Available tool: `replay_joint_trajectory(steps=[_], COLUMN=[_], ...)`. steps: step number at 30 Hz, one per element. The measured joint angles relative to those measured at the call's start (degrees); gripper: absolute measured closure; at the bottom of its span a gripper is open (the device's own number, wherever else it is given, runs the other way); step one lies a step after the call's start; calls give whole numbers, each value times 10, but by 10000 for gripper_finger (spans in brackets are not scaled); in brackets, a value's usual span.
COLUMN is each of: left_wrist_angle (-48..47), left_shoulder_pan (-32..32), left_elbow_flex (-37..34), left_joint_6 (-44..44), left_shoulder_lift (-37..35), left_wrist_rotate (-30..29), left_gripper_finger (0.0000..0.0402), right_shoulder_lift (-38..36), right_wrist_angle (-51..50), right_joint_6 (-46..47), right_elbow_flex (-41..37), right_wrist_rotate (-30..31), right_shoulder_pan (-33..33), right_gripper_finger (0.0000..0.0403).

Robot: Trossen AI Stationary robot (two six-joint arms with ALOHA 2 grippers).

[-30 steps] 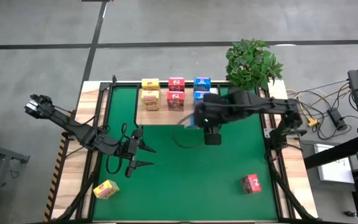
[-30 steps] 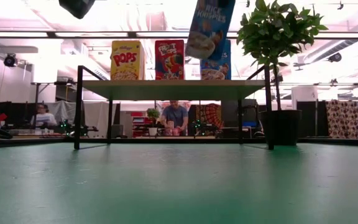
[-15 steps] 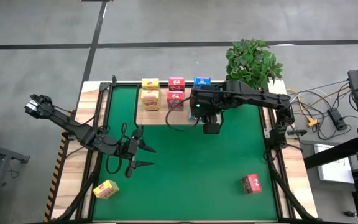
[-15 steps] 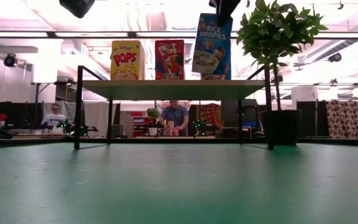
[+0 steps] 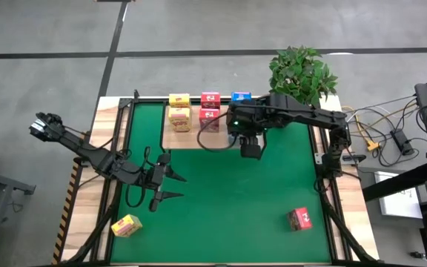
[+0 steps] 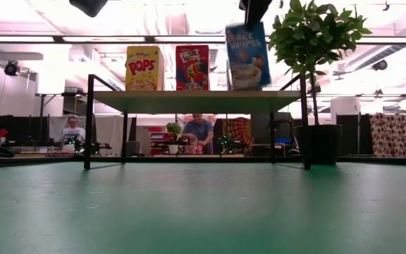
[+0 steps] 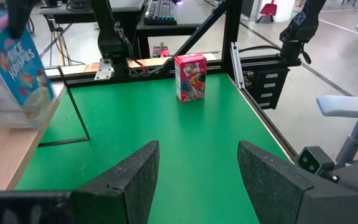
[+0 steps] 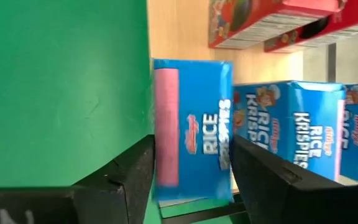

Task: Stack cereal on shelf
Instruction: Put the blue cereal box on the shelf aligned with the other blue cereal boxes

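- High view: the right gripper (image 5: 242, 132) hangs over the front edge of the shelf (image 5: 195, 137), at the end nearest the plant (image 5: 301, 74). Yellow, pink-red and blue boxes stand in rows on the board. On the green mat (image 5: 221, 215), well clear of the shelf, lie a loose yellow box (image 5: 126, 225) and a loose pink-red box (image 5: 300, 219). The left gripper (image 5: 182, 186) waits off the shelf's front, nearer the yellow one.
- Low view: the blue cereal box (image 6: 247, 58) stands at the shelf's plant end with its long axis nearly upright, leaning a little, directly beneath the right gripper.
- Left wrist view: the left jaws stand wide with nothing between them. The pink-red box is far ahead and the blue box off to the side on the shelf.
- Right wrist view: the blue box fills the gap between the right jaws. Whether they are gripping it or have let go cannot be told. A straight lift would likely clear it.
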Motion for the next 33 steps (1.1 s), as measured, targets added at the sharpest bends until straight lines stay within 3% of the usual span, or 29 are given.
replay_joint_trajectory(steps=[14, 19, 26, 33], left_wrist_angle=[4, 113, 352, 427], left_shoulder_pan=[0, 0, 14, 54], left_elbow_flex=[0, -7, -8, 39], left_joint_6=[3, 38, 147, 193], left_shoulder_lift=[0, 17, 141, 280], left_wrist_rotate=[0, -16, -19, -40], left_gripper_finger=[200, 200, 200, 200], right_shoulder_lift=[1, 0, 0, -7], right_wrist_angle=[2, 4, 4, 6], right_joint_6=[1, 16, 17, 44], right_elbow_flex=[13, 36, 63, 86], right_wrist_rotate=[11, 11, 11, 11], right_shoulder_pan=[-5, -5, -5, 17], right_gripper_finger=[202, 202, 202, 203])
